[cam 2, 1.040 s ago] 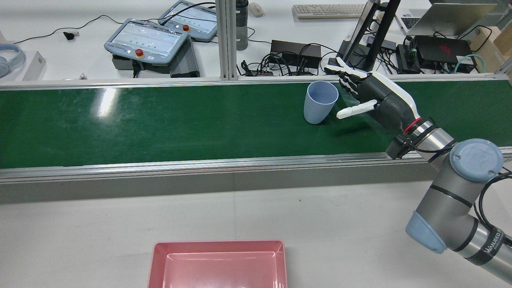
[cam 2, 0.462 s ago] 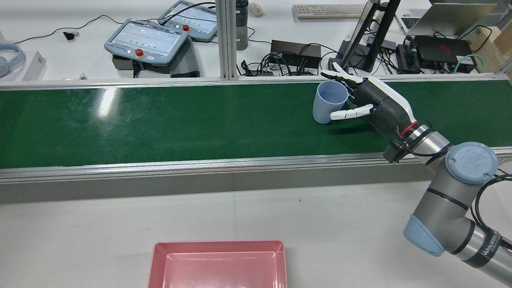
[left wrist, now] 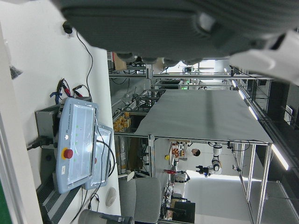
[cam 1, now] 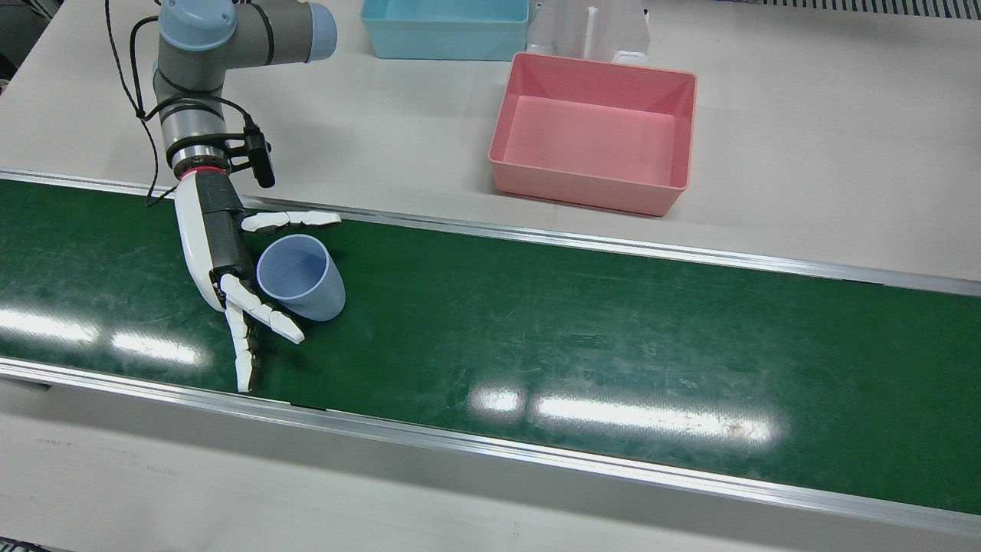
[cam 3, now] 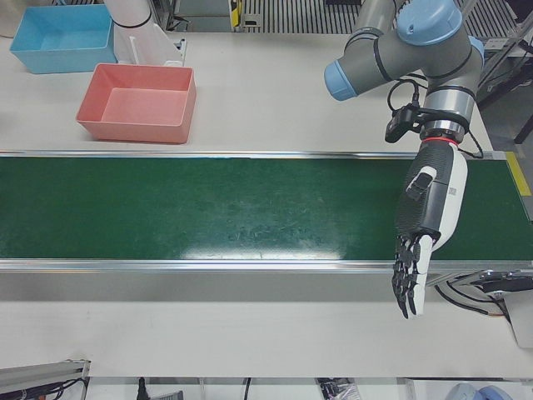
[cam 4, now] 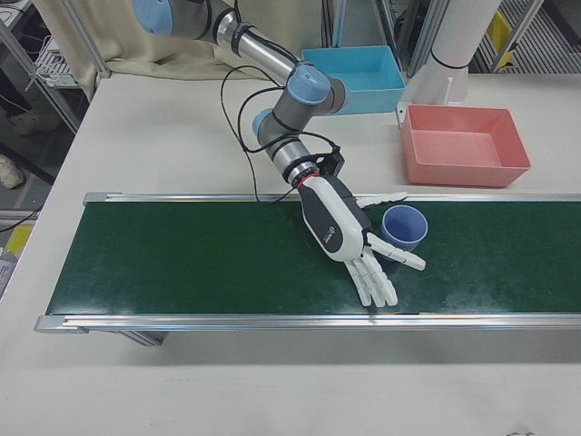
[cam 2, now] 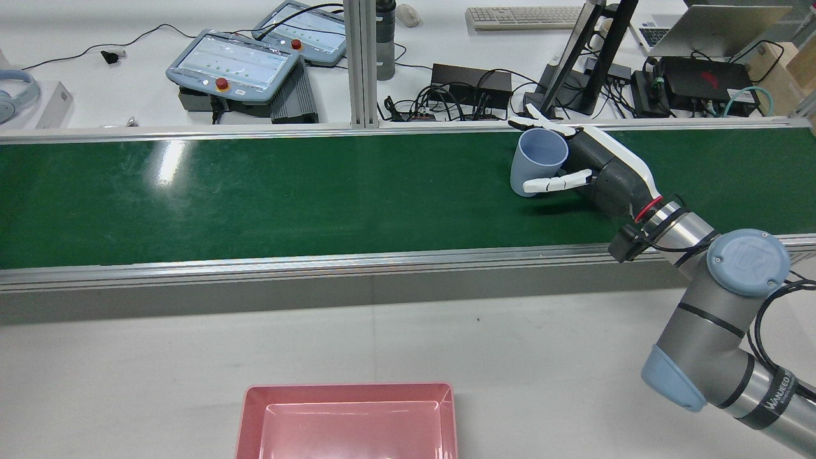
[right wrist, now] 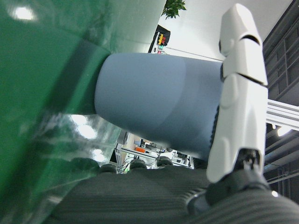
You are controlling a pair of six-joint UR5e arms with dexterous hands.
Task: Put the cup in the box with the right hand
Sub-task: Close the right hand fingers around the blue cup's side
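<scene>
While the blue cup (cam 1: 300,277) stands upright on the green belt (cam 1: 582,307) toward the worktop's right end, the right hand (cam 1: 230,268) brackets it with fingers spread, not yet clasped. The pink box (cam 1: 594,132) sits well apart.

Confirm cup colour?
Pale blue cup, plain, no pattern; clearest in the front view.

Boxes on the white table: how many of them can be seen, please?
2. The pink box stands near the green belt. The blue box stands behind it, by the white pedestal. Others may be out of view.
</scene>
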